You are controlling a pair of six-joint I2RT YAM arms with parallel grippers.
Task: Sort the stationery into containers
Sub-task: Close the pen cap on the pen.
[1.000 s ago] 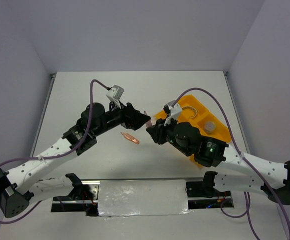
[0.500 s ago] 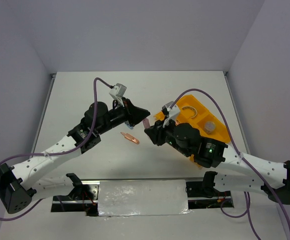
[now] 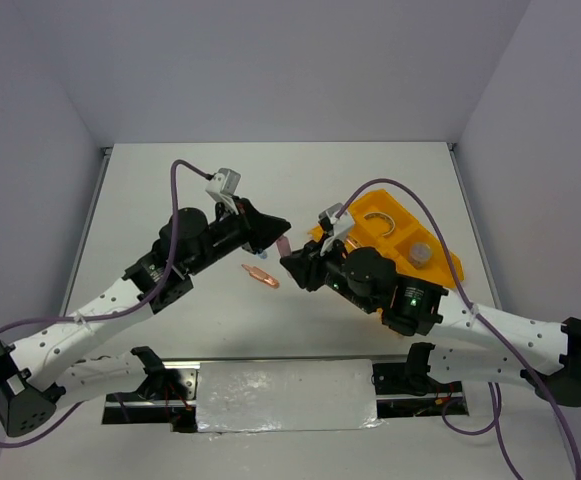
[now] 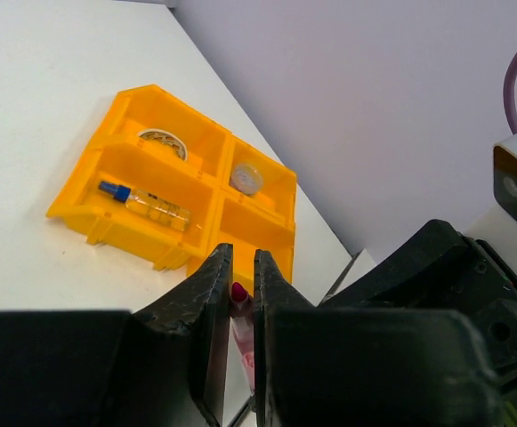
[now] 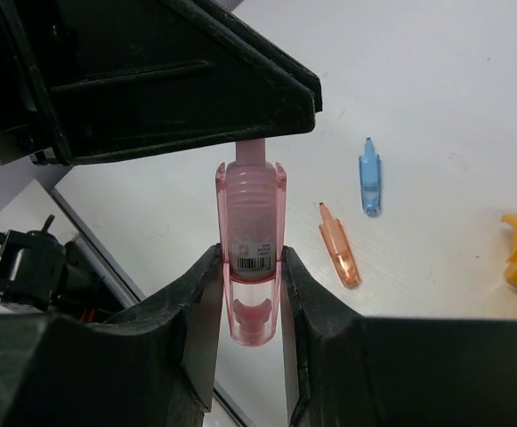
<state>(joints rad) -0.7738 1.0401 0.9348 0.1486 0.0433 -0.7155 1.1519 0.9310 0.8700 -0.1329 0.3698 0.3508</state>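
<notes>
Here, both end effectors are gripping a single pink pen-like piece (image 5: 251,209), which is hanging in the air above the white counter (image 3: 190,190) between the two arms. The right end effector (image 5: 251,267) is clamping the clear pink barrel at its barcode label, with the jaws pressing in on either side. The left end effector (image 4: 240,269) is pinching the narrow end of the same piece with its jaws drawn nearly together, and in the left wrist view a dark red tip is sitting in the slit between the fingers (image 4: 200,302). On the counter below, a loose salmon-pink piece (image 5: 338,255) and a blue pen-like piece (image 5: 369,176) are lying near each other without touching, both outside the tray. The orange-yellow tray (image 4: 93,173) is standing on the counter on the right arm's side. A tan tape ring (image 4: 162,140) is lying in one of its rear compartments, and a greyish clear round cup (image 4: 246,178) is resting in the compartment beside it. A tiny blue-capped bottle (image 4: 147,203) is lying on its side in the long front compartment.
</notes>
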